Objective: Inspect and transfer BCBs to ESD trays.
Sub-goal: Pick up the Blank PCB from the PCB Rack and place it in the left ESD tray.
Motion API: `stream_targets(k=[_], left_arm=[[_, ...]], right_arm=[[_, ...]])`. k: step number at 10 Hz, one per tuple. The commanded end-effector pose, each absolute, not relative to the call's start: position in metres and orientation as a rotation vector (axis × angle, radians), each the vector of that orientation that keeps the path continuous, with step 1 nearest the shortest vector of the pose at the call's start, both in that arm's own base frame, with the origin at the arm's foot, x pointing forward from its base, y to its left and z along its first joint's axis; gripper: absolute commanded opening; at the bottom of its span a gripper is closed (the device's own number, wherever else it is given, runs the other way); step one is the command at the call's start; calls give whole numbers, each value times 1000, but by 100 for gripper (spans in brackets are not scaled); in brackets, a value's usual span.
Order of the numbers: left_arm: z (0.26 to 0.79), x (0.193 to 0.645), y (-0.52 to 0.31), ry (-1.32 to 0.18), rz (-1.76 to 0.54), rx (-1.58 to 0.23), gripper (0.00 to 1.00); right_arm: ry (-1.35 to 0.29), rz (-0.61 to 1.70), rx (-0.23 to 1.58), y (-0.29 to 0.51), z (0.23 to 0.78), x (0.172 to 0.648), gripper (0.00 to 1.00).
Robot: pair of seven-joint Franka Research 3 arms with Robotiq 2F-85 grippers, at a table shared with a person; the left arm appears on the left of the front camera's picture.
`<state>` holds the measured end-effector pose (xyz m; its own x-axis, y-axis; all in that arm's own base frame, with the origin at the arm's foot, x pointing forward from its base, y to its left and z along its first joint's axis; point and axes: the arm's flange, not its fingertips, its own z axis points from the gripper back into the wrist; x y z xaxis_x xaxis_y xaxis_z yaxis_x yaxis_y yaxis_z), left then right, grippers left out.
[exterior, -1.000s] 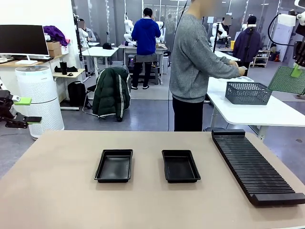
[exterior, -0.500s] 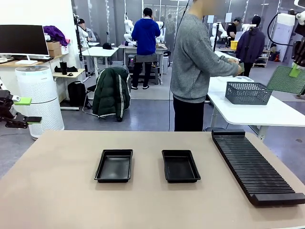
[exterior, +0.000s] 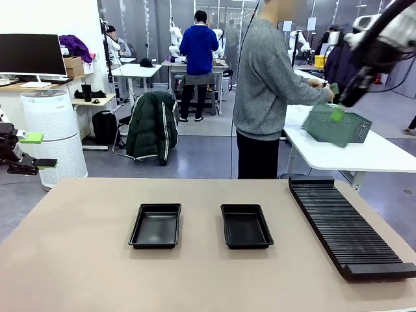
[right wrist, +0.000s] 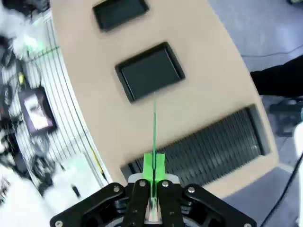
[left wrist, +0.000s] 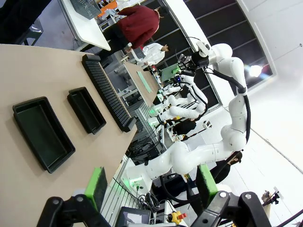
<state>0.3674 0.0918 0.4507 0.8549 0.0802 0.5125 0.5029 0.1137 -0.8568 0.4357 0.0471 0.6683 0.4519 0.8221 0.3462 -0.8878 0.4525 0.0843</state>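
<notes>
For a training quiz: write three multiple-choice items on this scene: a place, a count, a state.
1. Relative to the trays, the slotted rack lies: A right; B left; C between them.
2. How many black trays lie on the table? A one; B three; C two.
3. The right gripper is: A open; B shut on a green board; C shut on a tray.
Answers: A, rack along the table's right edge; C, two side by side; B, jaws pinch the board edge-on.
</notes>
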Motion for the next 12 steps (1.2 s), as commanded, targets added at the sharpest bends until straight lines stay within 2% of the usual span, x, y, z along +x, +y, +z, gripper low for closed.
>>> stream_targets(k=[1,5,7,10,12], left_arm=[[452,367,93,-498,-320,-1444,100],[452,367,93,-498,-320,-1444,100],[452,367,93,-498,-320,-1444,100],[452,367,93,-498,-320,-1444,100],[452,367,93,-498,-320,-1444,100]], right_arm=[[-319,872,328,100,648,428,2],[-296,553,501,209,578,429,2],[-231,403,584,249,538,421,2],[-192,189,667,293,492,414,2],[-198,131,690,317,474,410,2]])
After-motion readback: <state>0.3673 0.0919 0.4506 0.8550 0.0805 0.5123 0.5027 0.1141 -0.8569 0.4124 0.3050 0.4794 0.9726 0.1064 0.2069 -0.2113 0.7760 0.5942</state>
